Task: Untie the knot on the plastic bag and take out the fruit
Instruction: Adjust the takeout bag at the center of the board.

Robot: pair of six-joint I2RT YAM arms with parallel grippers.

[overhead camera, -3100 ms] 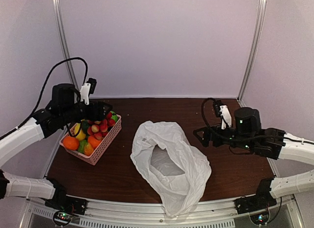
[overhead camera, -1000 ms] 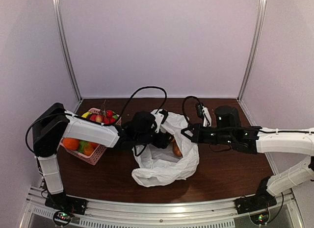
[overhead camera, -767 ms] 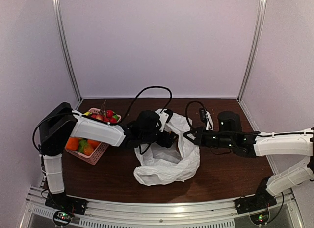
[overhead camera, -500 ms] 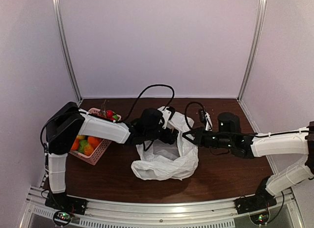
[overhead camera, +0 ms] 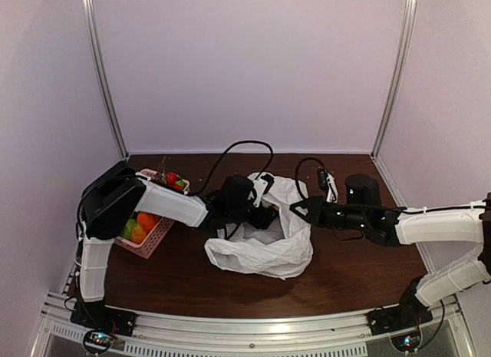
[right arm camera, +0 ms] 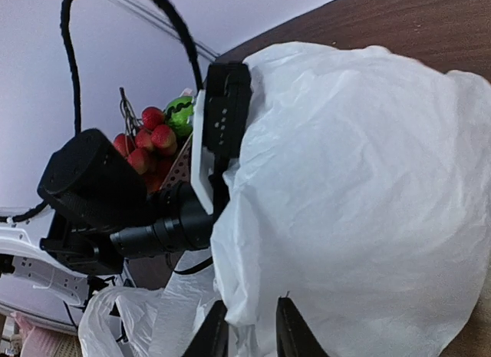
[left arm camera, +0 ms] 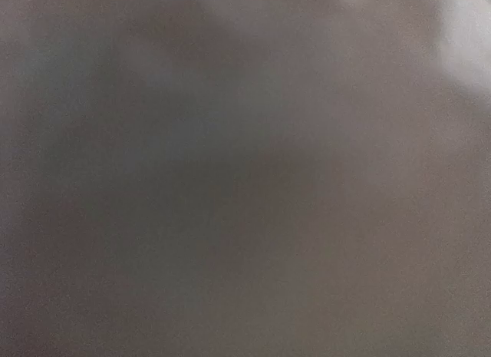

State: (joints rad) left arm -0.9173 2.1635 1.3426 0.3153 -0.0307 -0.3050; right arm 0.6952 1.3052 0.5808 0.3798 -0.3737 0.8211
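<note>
The white plastic bag (overhead camera: pixel 257 246) lies crumpled mid-table with its mouth open; in the right wrist view the plastic bag (right arm camera: pixel 360 196) fills the right part of the frame. No knot shows. My left gripper (overhead camera: pixel 266 216) reaches into the bag's mouth from the left. Its fingers are hidden, and its wrist view shows only grey blur. My right gripper (overhead camera: pixel 296 209) is at the bag's right rim. In its own view the right gripper (right arm camera: pixel 252 305) is open, with a fold of the rim loose between the fingers. Fruit (overhead camera: pixel 146 219) lies in the pink basket (overhead camera: pixel 156 237); a bit of orange-yellow fruit shows inside the bag.
The pink basket stands at the left, partly behind the left arm, with red strawberries (right arm camera: pixel 143 146) and a green fruit (right arm camera: pixel 181 111) in it. The left arm's black wrist (right arm camera: pixel 115 199) and cable loop cross beside the bag. White walls enclose the brown table (overhead camera: pixel 353 272).
The right gripper's jaws have narrowed from wide open. The left arm has pushed further into the bag's mouth. The bag has slid slightly toward the back.
</note>
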